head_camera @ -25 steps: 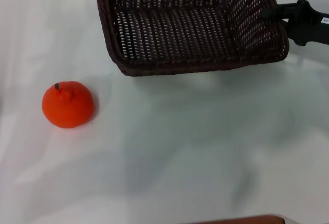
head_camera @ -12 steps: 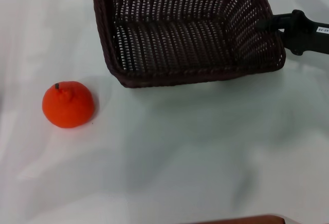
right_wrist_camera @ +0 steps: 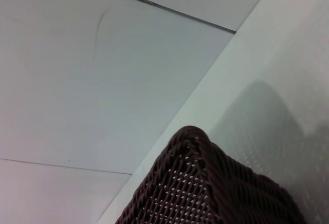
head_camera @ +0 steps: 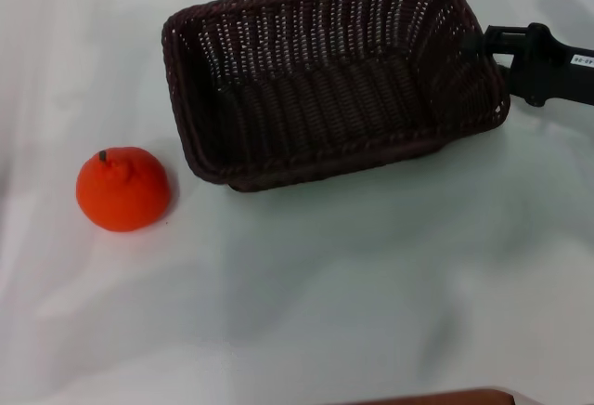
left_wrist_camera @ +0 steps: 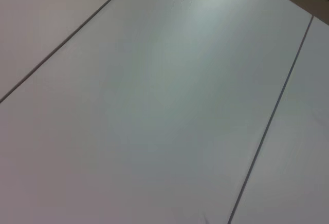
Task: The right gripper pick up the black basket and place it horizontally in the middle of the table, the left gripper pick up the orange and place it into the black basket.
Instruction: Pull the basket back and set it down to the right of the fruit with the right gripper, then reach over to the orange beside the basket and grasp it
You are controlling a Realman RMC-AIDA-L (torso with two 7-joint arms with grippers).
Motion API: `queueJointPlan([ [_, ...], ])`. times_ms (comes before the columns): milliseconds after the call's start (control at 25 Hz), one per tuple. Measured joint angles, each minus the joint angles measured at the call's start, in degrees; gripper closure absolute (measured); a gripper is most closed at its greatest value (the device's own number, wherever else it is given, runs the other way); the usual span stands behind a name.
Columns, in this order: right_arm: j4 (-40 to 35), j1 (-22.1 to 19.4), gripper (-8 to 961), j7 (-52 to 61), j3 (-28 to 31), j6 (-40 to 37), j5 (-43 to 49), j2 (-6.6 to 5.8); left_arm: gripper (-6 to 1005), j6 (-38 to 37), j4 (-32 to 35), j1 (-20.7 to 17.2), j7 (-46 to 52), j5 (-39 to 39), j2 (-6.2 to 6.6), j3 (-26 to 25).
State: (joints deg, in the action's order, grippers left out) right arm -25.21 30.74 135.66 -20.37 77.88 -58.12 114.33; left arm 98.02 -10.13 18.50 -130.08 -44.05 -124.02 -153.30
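Note:
The black basket (head_camera: 334, 98) stands at the back middle of the white table (head_camera: 325, 284), open side up, its long side running left to right, slightly skewed. My right gripper (head_camera: 490, 45) comes in from the right and is shut on the basket's right end rim. A corner of the basket also shows in the right wrist view (right_wrist_camera: 216, 188). The orange (head_camera: 122, 189) sits on the table at the left, in front of the basket's left end and apart from it, stem up. My left gripper is out of view; the left wrist view shows only a bare white surface.
A brown edge (head_camera: 436, 396) shows at the bottom of the head view. The table runs bare in front of the basket and to the right of the orange.
The basket has come down and toward me with the right gripper, tilting flatter so its whole rim now shows. The orange has not moved.

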Motion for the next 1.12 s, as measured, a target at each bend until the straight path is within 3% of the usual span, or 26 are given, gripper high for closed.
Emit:
queueJointPlan([
  [40, 0.1, 0.0, 686, 0.0, 0.0, 0.0, 0.0, -0.01, 192, -0.1, 0.0, 0.0, 0.0, 0.0, 0.00, 0.0],
  [480, 0.2, -0.6, 218, 0.0, -1.6, 2.9, 0.3, -0.12, 193, -2.2, 0.0, 0.7, 0.0, 0.1, 0.00, -0.5],
  [760, 0.0, -1.9, 178, 0.5, -2.1, 4.3, 0.0, -0.90, 193, -2.6, 0.0, 1.0, 0.0, 0.1, 0.01, -0.4],
  [960, -0.6, -3.3, 181, 0.9, -0.4, 4.9, -2.8, -2.83, 193, -2.6, -0.3, 0.4, 0.0, -0.5, 0.20, 1.0],
  [1120, -0.6, -3.5, 183, 0.8, 2.6, 4.2, -6.1, -4.03, 193, -3.4, -2.6, -2.4, 0.1, -1.9, 0.49, 5.5],
])
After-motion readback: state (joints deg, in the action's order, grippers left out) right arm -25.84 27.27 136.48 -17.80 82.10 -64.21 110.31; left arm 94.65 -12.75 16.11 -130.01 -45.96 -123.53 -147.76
